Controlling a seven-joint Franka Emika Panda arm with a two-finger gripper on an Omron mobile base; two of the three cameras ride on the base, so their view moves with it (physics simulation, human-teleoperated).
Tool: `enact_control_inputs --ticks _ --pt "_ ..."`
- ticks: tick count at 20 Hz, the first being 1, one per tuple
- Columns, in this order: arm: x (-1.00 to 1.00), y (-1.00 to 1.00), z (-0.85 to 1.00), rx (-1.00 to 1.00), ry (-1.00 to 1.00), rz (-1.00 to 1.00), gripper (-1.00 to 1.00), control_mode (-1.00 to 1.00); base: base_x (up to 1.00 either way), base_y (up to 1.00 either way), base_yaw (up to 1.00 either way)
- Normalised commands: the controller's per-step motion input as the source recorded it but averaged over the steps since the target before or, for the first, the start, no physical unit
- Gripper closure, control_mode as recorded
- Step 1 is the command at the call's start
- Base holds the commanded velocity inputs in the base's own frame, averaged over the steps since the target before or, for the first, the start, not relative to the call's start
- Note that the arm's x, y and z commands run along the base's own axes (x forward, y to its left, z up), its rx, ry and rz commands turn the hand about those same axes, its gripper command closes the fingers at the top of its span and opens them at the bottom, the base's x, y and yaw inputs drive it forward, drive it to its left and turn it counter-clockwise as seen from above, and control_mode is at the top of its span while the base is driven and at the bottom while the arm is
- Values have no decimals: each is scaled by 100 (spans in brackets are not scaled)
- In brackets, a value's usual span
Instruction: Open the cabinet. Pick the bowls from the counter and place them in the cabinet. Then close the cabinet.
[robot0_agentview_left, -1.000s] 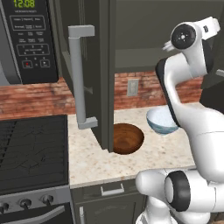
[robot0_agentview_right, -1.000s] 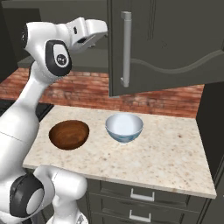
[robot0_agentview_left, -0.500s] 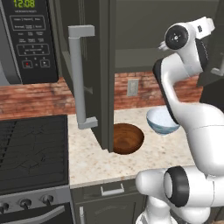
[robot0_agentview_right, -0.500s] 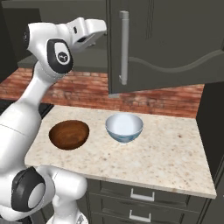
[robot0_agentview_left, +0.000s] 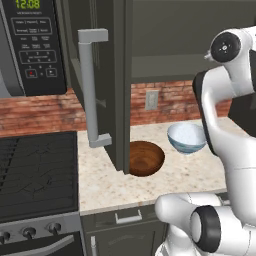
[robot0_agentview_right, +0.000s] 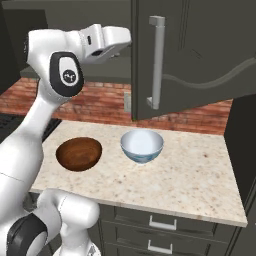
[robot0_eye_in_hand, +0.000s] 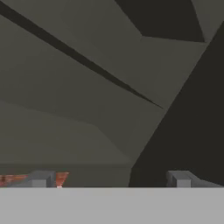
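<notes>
My claw (robot0_eye_in_hand: 109, 179) is wide and empty up by the open cabinet (robot0_agentview_left: 107, 85); wooden bowl (robot0_agentview_right: 79, 153) and white bowl (robot0_agentview_right: 142, 145) sit on counter (robot0_agentview_right: 200, 175), look rigid, slick, so I'd pinch rims

Flat, even rendered light; soft shadows; no glare; hand view dim, low-detail, slightly blurred.
</notes>
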Motion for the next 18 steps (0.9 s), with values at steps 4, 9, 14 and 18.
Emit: enact_control_inputs --ticks 4,9,14,18 --pt "-100 -100 17 1 0 -9 -100 -100 0 0 0" --pt "-95 -100 9 1 0 -7 -100 -100 0 0 0" --pt "-88 -100 5 2 -3 -5 -100 -100 0 0 0" --pt "-14 -27 1 2 -5 0 -100 -100 0 0 0"
